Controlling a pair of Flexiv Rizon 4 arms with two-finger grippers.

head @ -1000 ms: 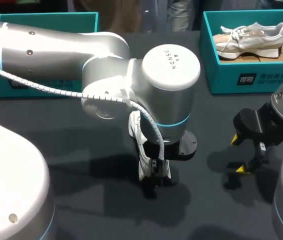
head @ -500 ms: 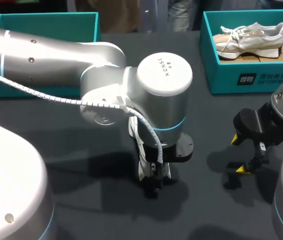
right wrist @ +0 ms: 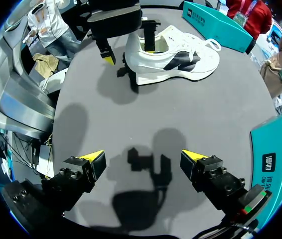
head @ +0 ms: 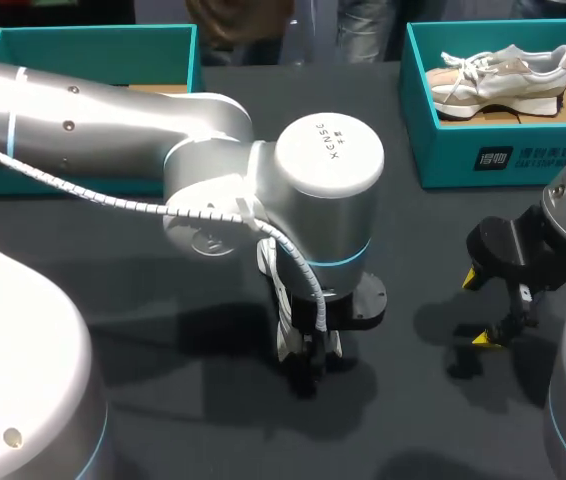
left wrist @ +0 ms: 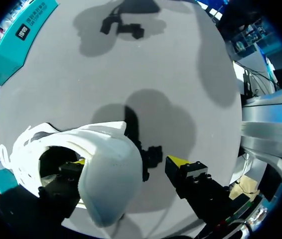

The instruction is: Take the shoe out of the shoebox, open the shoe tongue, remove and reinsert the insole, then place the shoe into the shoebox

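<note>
The teal shoebox (head: pixel 93 38) at far left shows no shoe in the part I can see, and the white shoe (head: pixel 285 325) stands on its sole on the dark table (head: pixel 163 400) near the middle, mostly hidden under my left arm. The left gripper (left wrist: pixel 128 162) is spread: one yellow tip sits inside the heel opening and the other outside, clear of the heel. I judge it should close gently on the heel wall alone, sole kept flat, without trapping the insole. Well to the right, the right gripper (right wrist: pixel 142 157) hangs unclenched over bare table — free to work the shoe's front.
</note>
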